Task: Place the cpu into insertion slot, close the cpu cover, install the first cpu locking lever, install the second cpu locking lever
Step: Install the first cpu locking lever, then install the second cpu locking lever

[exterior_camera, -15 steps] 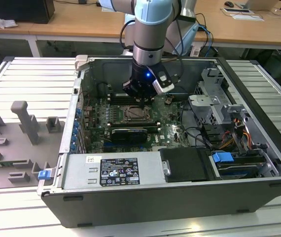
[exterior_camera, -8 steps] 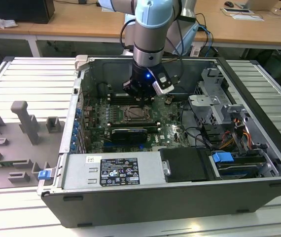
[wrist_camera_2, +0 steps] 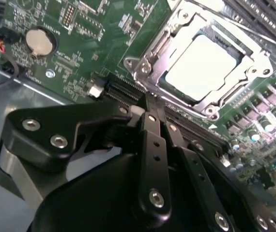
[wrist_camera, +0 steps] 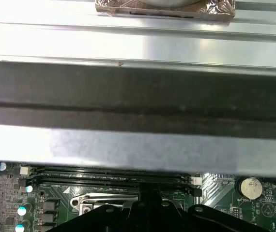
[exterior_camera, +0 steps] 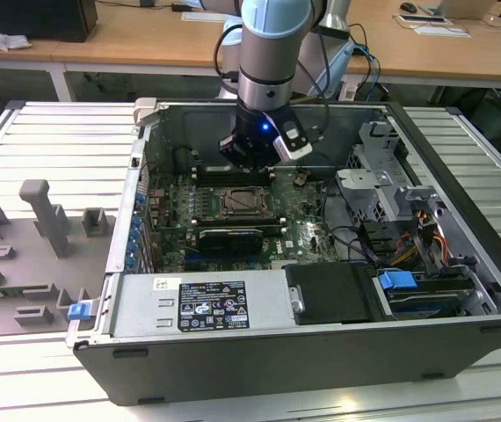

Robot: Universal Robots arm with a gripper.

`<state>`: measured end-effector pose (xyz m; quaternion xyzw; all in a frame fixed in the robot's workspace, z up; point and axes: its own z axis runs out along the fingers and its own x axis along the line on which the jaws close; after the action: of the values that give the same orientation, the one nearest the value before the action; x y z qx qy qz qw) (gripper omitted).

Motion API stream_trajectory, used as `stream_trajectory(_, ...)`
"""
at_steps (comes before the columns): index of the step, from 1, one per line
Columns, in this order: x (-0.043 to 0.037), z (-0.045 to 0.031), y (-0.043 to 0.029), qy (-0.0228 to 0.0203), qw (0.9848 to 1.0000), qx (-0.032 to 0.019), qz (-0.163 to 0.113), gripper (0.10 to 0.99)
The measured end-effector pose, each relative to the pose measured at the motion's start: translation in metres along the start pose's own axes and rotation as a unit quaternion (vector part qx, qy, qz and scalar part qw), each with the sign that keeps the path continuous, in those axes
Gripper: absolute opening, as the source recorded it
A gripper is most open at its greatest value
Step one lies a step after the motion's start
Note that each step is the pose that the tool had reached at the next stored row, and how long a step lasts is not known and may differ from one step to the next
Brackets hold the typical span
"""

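The cpu, a pale square chip, lies in the insertion slot on the green motherboard. The silver cpu cover lies flat around it, and the chip shows through its cut-out. How the locking levers stand along the socket's sides I cannot tell. My gripper hangs over the board just off one corner of the socket, its two thin black fingers pressed together and holding nothing. In the exterior view the gripper hovers over the memory slots just behind the socket. The first wrist view has the gripper at the socket's edge.
The open computer case lies on a slatted metal table. A black graphics card sits in front of the socket, and the power supply lies nearer still. On the exterior view's right stand a drive cage and cables. A coin battery is on the board.
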<state>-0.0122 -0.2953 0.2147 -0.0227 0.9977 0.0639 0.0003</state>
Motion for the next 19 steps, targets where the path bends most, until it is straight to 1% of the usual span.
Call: stream_trajectory(19,0.0004,-0.0012,-0.0094,0.0000,1.0000,0.0000,0.000,0.106)
